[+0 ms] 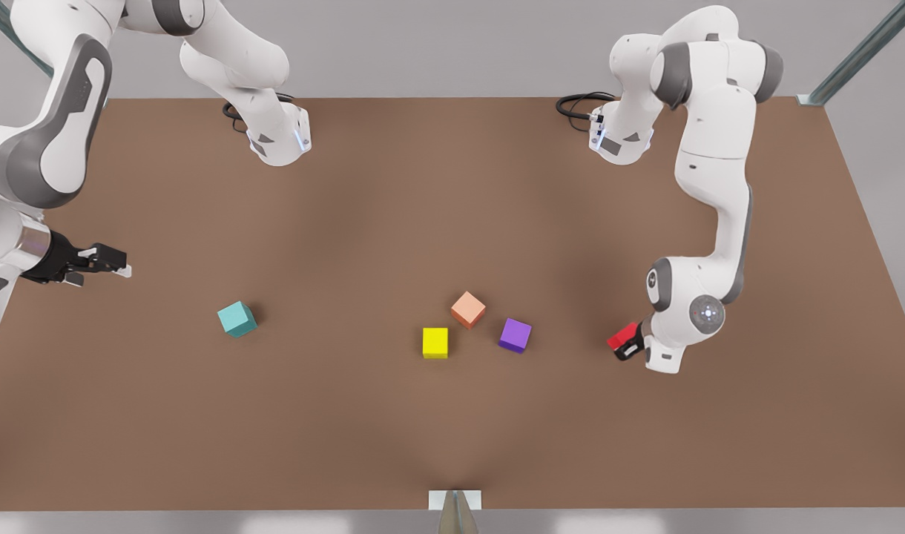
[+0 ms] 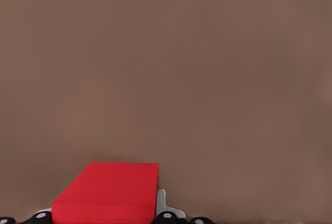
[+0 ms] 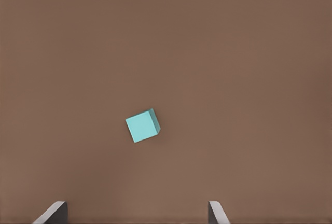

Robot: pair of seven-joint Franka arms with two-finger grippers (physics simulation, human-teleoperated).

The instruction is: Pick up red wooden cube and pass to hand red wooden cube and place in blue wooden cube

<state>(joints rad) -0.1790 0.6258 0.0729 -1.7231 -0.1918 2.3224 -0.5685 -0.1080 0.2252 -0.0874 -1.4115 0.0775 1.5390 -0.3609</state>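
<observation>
Front view: one brown bench (image 1: 452,445); five cubes. Red wooden cube (image 1: 622,336) clamped in left hand (image 1: 626,345), right of the front view's centre. Blue wooden cube (image 1: 237,319), orange cube (image 1: 468,309), yellow cube (image 1: 435,343), purple cube (image 1: 515,335) lie on the bench. Right hand (image 1: 119,265) at the left edge, fingers apart, empty

Left wrist view: one red wooden cube (image 2: 106,195) between fingers (image 2: 162,203)

Right wrist view: one blue wooden cube (image 3: 142,125) on the bench, two fingertips (image 3: 52,213) spread
</observation>
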